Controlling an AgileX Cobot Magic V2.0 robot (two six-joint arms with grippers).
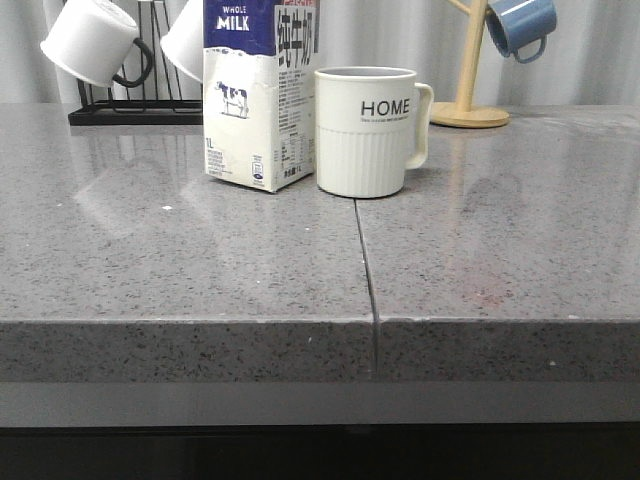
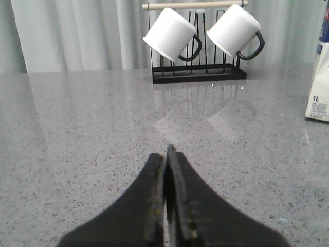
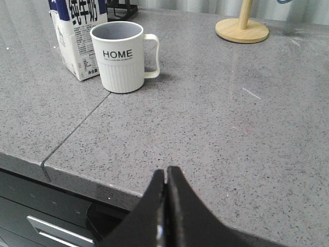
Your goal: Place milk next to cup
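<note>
Grey counter (image 1: 180,270), milk (image 1: 258,95) beside cup (image 1: 365,130), pincers only wrist-visible

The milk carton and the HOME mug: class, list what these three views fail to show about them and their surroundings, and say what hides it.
- Milk carton: top cut off by the front view's upper edge; left wrist view shows only an edge sliver.
- Carton and HOME mug: touching or apart cannot be told; the mug overlaps the carton.
- Mug's inner bottom: hidden by the mug's near wall.
- Carton's small print: too small to read.
- Blue mug: partly cut off.
</note>
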